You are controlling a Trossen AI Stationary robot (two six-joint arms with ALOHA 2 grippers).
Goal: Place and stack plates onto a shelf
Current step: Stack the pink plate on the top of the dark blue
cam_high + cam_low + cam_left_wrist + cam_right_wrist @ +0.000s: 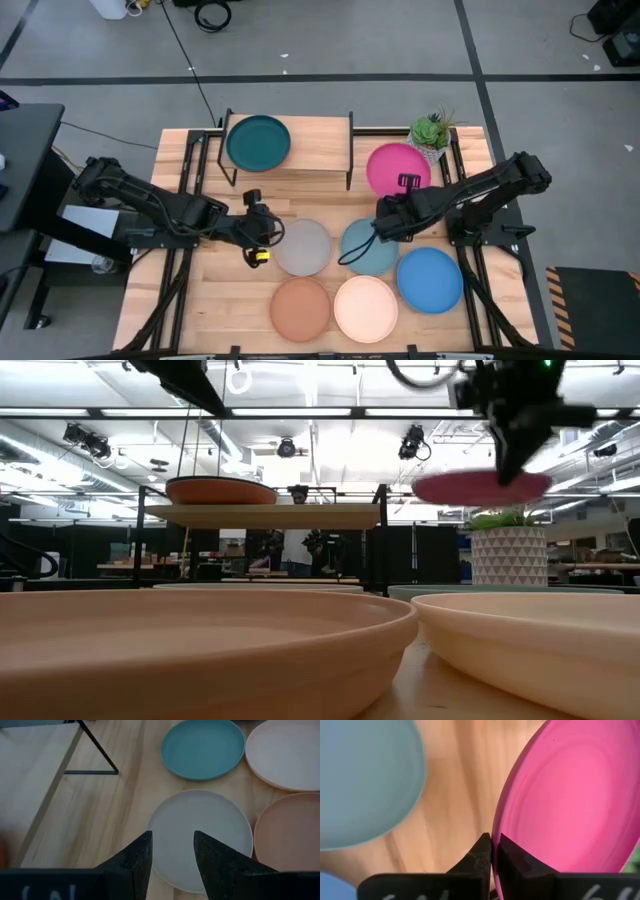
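Eight plates show in all: one magenta plate [570,800] pinched at its rim by the right end effector [491,845], one grey plate [200,835] under the parted fingers of the left end effector [172,855], and one each of pale blue [382,256], bright blue [430,279], terracotta [300,308], cream [365,308], dark teal [258,141] and orange [220,491]. There are two end effectors, one shelf [315,150] and one potted plant [432,133].
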